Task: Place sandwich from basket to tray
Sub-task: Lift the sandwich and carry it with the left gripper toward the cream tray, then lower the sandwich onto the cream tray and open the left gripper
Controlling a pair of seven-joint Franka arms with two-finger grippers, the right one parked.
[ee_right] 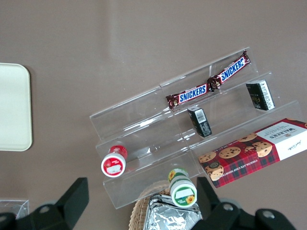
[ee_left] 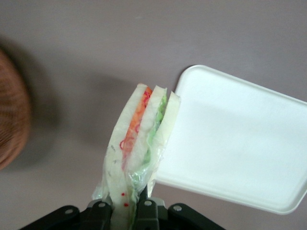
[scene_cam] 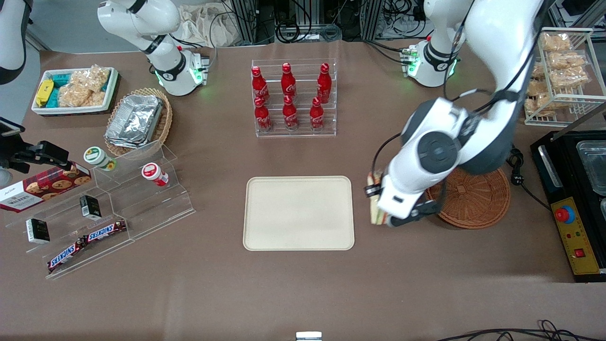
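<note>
Gripper (ee_left: pixel 125 211) clamped on sandwich (ee_left: pixel 139 139), sandwich upright above table between basket (scene_cam: pixel 473 201) and tray (scene_cam: pixel 298 213), clear of both.

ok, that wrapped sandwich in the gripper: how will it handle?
Likely soft: the gripper pinches only the sandwich end, so layers may squash or sag. Its clear wrap looks slippery. Probably light. Between basket and tray, it may flop when released.

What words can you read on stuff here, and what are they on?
"SNICKERS": two chocolate bars on the clear stand.
"Walkers": red tartan cookie box.
Red bottles: white script too small to read.
The gripper, holding the sandwich between basket and tray, shows no text.
</note>
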